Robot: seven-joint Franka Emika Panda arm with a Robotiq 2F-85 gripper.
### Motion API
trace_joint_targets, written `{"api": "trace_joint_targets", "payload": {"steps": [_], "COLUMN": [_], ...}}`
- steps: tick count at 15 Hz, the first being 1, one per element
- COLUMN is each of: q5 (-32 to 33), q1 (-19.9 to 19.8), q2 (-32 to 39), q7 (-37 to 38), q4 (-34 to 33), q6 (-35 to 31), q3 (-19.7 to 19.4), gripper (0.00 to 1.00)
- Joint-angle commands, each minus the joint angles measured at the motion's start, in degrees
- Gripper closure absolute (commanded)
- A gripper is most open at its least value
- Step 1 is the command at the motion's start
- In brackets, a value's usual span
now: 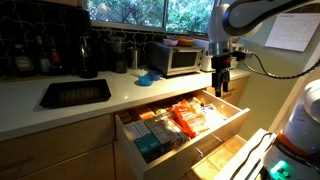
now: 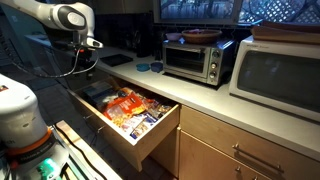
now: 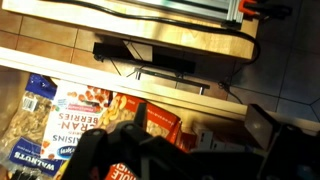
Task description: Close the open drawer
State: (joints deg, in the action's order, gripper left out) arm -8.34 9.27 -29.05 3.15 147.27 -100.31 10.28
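Observation:
The drawer point(image 1: 200, 143) is a wide light-wood kitchen drawer, pulled far out from under the counter. It also shows in an exterior view point(image 2: 158, 135). It holds orange snack bags point(image 1: 185, 118) and teal boxes point(image 1: 150, 143). In the wrist view I look down on the bags point(image 3: 100, 105) and the drawer's slim metal bar handle point(image 3: 165, 72). My gripper point(image 1: 222, 82) hangs above the front part of the drawer, near its front panel, touching nothing. It appears in an exterior view point(image 2: 92, 42). In the wrist view its fingers point(image 3: 190, 140) are apart and empty.
A toaster oven point(image 1: 170, 58) and a blue item point(image 1: 148, 76) stand on the counter point(image 1: 120, 95) behind the gripper. A black tray point(image 1: 75, 93) lies further along. A microwave point(image 2: 275, 75) sits beside the toaster oven point(image 2: 195, 58). The robot base point(image 2: 20, 115) stands before the drawer.

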Motion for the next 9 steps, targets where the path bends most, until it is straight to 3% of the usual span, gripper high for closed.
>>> {"api": "trace_joint_targets", "payload": {"steps": [1,5,6,9], "q5": [-2.7,-6.09,-6.65,-8.47], "q1": [1.76,3.73,3.89,4.5], "q2": [-0.02,1.94,5.98,9.75], "q7": [-0.06,-0.73,-0.58,-0.47], "q4": [6.53,12.9,9.81,10.74], "q6": [-4.03,-12.76,-13.71,-17.28], "q3": [0.13,0.41,0.49,0.46], "gripper": [0.0,0.0,0.0,0.0]}}
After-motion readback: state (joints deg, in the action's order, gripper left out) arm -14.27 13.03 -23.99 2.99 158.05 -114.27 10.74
